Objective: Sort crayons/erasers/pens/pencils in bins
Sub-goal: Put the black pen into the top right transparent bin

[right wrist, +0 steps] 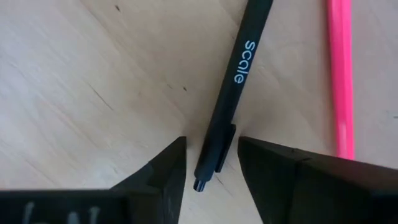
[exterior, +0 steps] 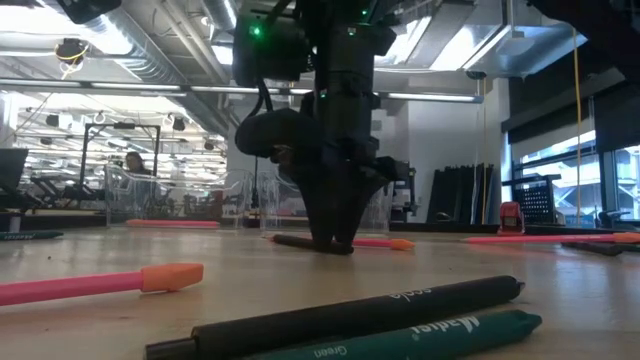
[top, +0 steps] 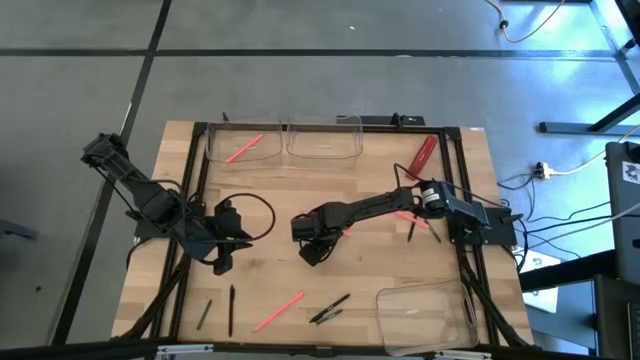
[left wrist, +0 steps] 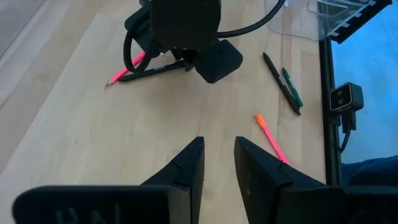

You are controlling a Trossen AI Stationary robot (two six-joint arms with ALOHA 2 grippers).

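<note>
- Right pincer (right wrist: 211,163) down at mid-tabletop (top: 330,185), fingers (right wrist: 155,177) spread either side of a black pen (right wrist: 233,93) marked "scale", not clamped on it.
- Pen flat on the wood, a pink pencil (right wrist: 341,74) just beside it.
- Left pincer (left wrist: 217,163) unclenched, holding nothing, hovering left of centre.
- One pink stick (top: 243,149) inside the far-left bin (top: 215,150).
- More sticks (top: 329,308) loose along the near edge.

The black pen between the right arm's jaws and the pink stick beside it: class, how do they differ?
The black pen is dark, carries white "scale" lettering and a clip; the pink stick is bright and plain. The pen is thicker, the stick slimmer. The pen's clip end lies between the jaws of the right gripper; the stick lies outside them. Both lie flat on the wooden table.
</note>
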